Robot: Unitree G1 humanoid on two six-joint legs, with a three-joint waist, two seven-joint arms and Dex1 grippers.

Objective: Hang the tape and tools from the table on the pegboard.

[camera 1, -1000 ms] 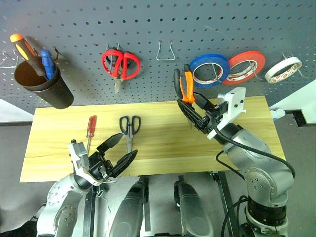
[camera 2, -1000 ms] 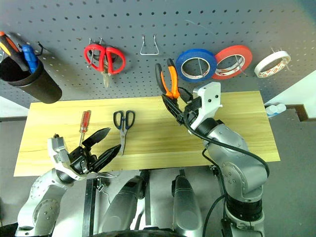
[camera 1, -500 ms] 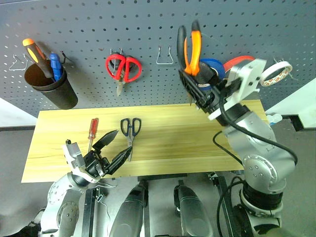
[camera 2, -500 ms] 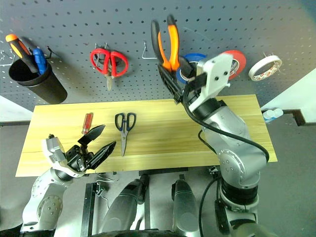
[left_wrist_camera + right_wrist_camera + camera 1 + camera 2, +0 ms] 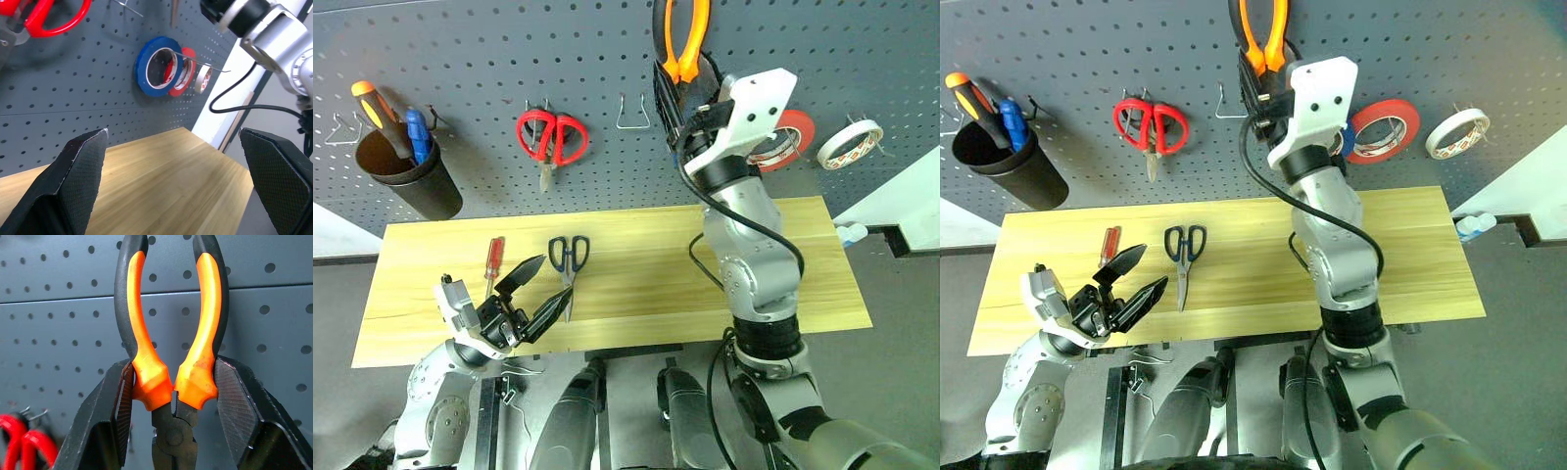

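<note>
Left eye view: pliers (image 5: 683,39), pinched in right fingers (image 5: 122,406), now higher against pegboard (image 5: 489,59); left fingers (image 5: 521,277) spread.

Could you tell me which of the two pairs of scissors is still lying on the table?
The dark-handled scissors lie flat on the table, beside the red-handled screwdriver. The red-handled scissors already hang on the pegboard.
</note>
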